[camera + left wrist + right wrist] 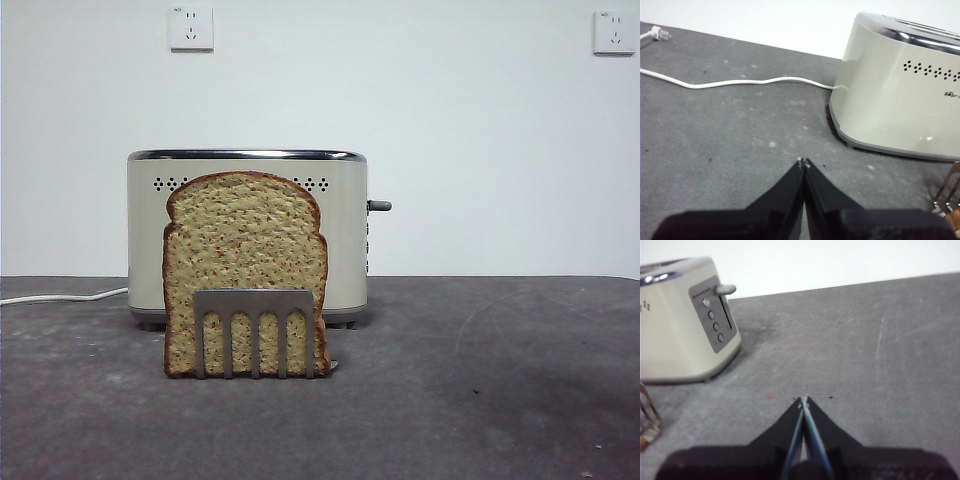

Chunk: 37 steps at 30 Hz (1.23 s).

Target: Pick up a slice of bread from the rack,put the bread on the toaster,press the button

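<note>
The slice of bread (pixel 245 262) stands upright in the small steel rack (pixel 254 305) in the front view, directly in front of the cream toaster (pixel 340 230). The toaster's lever (pixel 379 206) sticks out on its right end. In the left wrist view my left gripper (pixel 803 162) is shut and empty above the mat, apart from the toaster (pixel 890 95); a corner of the rack (pixel 949 189) shows at the edge. In the right wrist view my right gripper (pixel 803 400) is shut and empty, apart from the toaster (pixel 675 335) with its lever (pixel 726 289) and buttons (pixel 713 315).
The toaster's white cord (pixel 735 83) runs across the grey mat to a plug (pixel 657 33); it also shows in the front view (pixel 60 296). Two wall sockets (pixel 191 28) sit on the white wall behind.
</note>
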Motion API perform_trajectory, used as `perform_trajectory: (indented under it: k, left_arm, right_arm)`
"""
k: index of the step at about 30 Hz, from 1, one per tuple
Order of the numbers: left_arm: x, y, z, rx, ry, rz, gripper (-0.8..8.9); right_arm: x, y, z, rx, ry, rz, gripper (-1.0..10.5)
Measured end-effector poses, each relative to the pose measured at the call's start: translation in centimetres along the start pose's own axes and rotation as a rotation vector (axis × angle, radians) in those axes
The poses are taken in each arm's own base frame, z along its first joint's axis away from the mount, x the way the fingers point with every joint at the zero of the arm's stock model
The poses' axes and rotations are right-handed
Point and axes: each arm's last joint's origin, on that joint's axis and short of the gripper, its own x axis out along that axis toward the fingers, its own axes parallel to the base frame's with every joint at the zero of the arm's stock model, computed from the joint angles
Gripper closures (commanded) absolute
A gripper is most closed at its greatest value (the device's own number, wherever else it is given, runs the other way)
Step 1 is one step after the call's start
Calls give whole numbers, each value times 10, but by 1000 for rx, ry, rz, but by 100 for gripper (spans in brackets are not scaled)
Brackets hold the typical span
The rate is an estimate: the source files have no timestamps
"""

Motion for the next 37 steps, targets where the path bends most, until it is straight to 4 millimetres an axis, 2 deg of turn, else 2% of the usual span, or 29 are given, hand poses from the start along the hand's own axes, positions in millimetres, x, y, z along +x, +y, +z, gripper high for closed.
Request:
perform_trajectory:
  k: [10, 19, 28, 37]
  left_arm:
    - [-3, -7, 2, -81, 62, -219, 821]
    - [-30, -25, 54, -74, -7, -342, 821]
    - [-60, -43, 103, -1, 42, -466, 822]
    - [-70, -55, 135, 131, 246, -602, 822]
  right_arm:
    - [-2, 2, 6, 268, 3, 38, 959]
    - [-16, 13, 63, 297, -46, 103, 959]
    - [-19, 26, 125, 176, 174, 233, 959]
    - [-16, 36, 173, 0, 414, 415, 958]
